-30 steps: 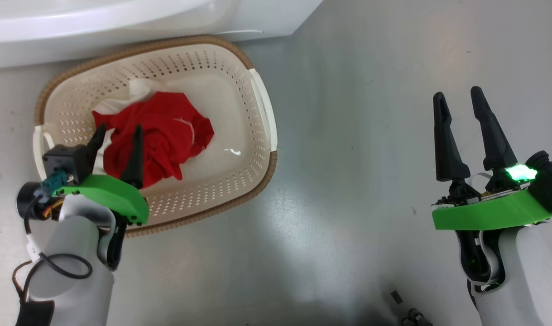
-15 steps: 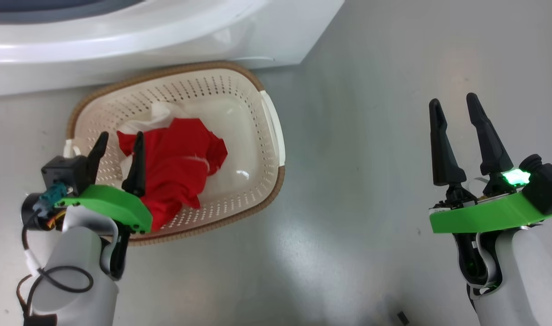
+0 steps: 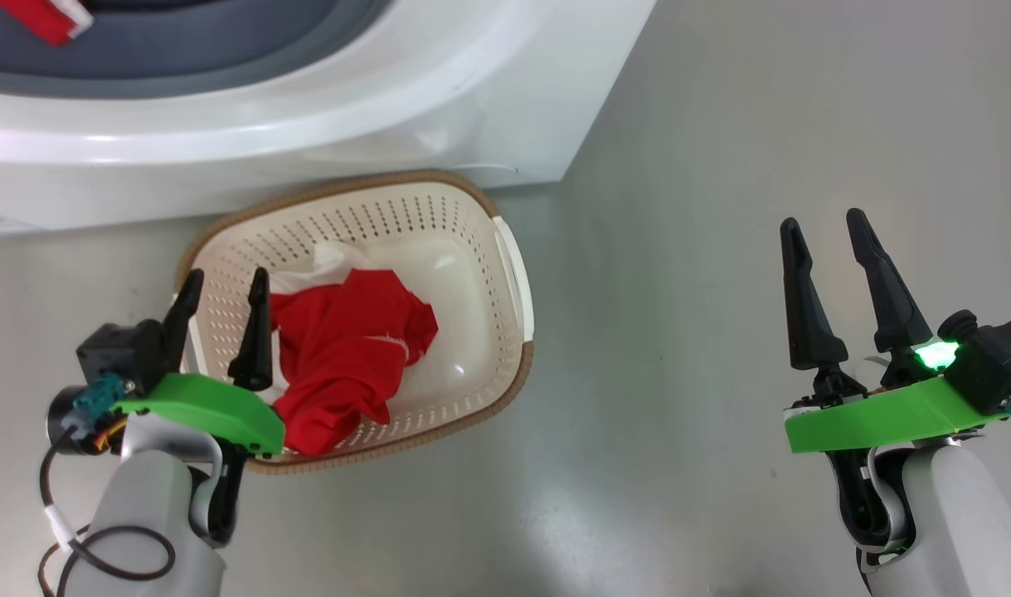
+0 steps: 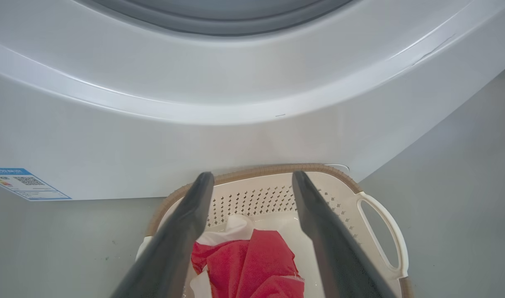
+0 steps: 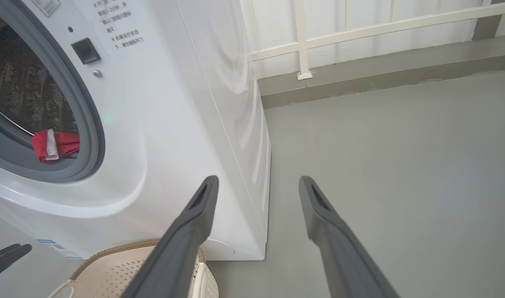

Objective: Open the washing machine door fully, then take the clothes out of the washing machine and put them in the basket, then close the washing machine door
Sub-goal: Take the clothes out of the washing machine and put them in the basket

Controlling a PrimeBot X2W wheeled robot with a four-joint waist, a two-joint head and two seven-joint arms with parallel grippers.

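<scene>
The washer (image 3: 306, 124) is a smooth, glossy white box with a broad curved front, standing at the far side of the grey floor (image 3: 679, 249). Its round mouth is ringed by a matt grey rubber gasket (image 3: 182, 50), and behind that is the perforated steel drum (image 5: 24, 91). A small blue label (image 4: 24, 183) sits low on its front, at the left.

The basket (image 3: 389, 220) stands on the floor just before the washer's lower front. It is a cream plastic rounded rectangle with walls pierced by rows of small holes, a brown woven-look rim and a white loop handle (image 4: 395, 244) on its right side. The clothes (image 3: 347, 356) lie inside it, toward its near left. They are a crumpled heap of soft red fabric with a fold of white cloth at the far edge. A red piece (image 5: 53, 145) with a white band lies apart from them, on the gasket at the bottom of the washer's mouth.

The left jaws are two long, dark, tapering fingers (image 3: 259, 332) on a green plate. They hang over the basket's left rim, spread apart and released, with nothing grasped. Seen from the wrist, the heap lies below and between them.

The right jaws, with matching fingers (image 3: 804, 315), are likewise spread and empty. They hang over bare floor, well to the right of the basket.

Far right, past the washer's flat side, a white railing (image 5: 302, 41) runs along the wall.
</scene>
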